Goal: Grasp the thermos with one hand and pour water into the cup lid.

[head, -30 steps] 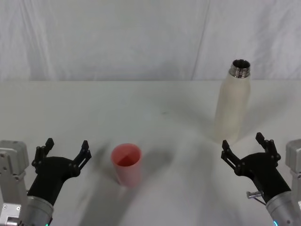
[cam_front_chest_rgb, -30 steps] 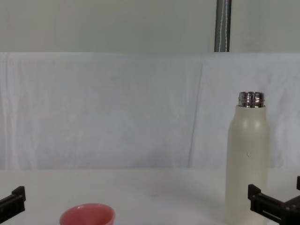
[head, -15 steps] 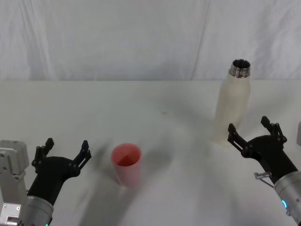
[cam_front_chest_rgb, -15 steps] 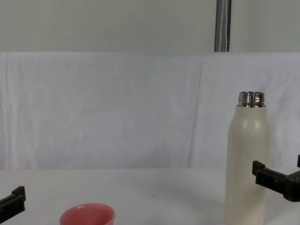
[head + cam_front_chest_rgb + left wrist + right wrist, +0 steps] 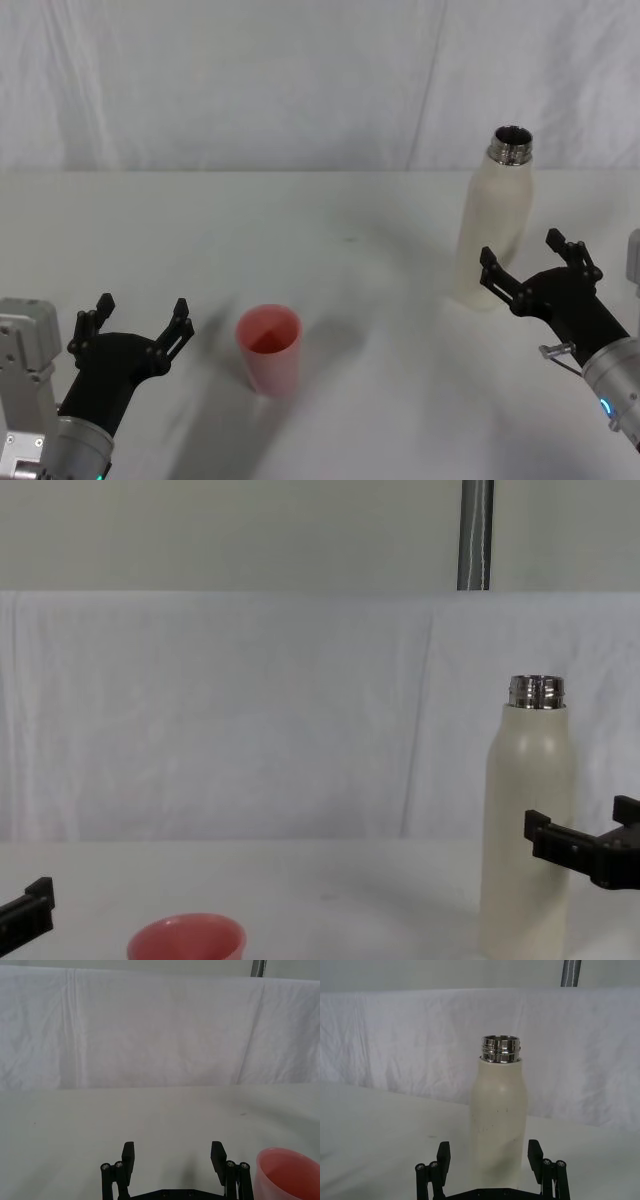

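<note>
The thermos (image 5: 493, 222) stands upright at the right of the table, cream-white with an open steel neck; I see it too in the chest view (image 5: 527, 810) and the right wrist view (image 5: 498, 1115). My right gripper (image 5: 530, 265) is open just in front of it, level with its lower half, one finger (image 5: 443, 1156) on each side of the bottle in the right wrist view, no contact visible. The pink cup lid (image 5: 269, 348) stands upright left of centre (image 5: 186, 940) (image 5: 287, 1172). My left gripper (image 5: 138, 318) is open, to the left of the cup lid.
The white table (image 5: 330, 230) runs back to a white draped cloth (image 5: 250, 80). A grey metal pole (image 5: 476, 535) rises behind the cloth at the right. There is free room between cup lid and thermos.
My right gripper has moved forward and up towards the thermos, its open fingers now pointing at the bottle's lower half. The left gripper, cup lid and thermos have stayed put.
</note>
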You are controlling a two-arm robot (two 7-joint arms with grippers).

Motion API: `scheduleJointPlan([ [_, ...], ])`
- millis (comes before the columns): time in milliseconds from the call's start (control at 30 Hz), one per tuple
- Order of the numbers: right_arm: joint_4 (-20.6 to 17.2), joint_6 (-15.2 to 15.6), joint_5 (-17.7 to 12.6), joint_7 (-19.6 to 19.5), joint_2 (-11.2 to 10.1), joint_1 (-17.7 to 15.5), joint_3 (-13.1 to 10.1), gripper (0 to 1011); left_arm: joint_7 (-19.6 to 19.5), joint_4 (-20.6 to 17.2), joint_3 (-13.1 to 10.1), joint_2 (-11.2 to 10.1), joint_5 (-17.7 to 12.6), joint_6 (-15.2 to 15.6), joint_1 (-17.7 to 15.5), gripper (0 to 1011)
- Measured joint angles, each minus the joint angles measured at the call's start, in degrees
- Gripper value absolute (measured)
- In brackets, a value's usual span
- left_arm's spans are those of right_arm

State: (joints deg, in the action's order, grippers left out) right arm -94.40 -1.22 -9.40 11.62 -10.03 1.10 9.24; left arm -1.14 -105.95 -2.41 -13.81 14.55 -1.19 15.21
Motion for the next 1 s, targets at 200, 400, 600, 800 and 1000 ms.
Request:
scheduleJointPlan([
  [200, 1.4, 0.0, -1.0, 0.3, 0.1, 1.0, -0.1, 1001, 0.0, 0.0, 0.0, 0.0, 0.0, 0.0, 0.0, 1001],
  [400, 3.2, -0.2, -2.1, 0.3, 0.5, 2.0, -0.2, 1001, 0.0, 0.0, 0.0, 0.0, 0.0, 0.0, 0.0, 1001],
  [600, 5.3, -0.6, -2.8, 0.3, 1.0, 3.0, 0.1, 1001, 0.0, 0.0, 0.0, 0.0, 0.0, 0.0, 0.0, 1001],
  [800, 7.3, -1.1, -3.0, 0.3, 1.3, 4.0, 0.6, 1001, 0.0, 0.0, 0.0, 0.0, 0.0, 0.0, 0.0, 1001],
  [1000, 8.5, -1.2, -3.3, 0.3, 1.4, 4.4, 0.9, 1001, 0.0, 0.0, 0.0, 0.0, 0.0, 0.0, 0.0, 1001],
])
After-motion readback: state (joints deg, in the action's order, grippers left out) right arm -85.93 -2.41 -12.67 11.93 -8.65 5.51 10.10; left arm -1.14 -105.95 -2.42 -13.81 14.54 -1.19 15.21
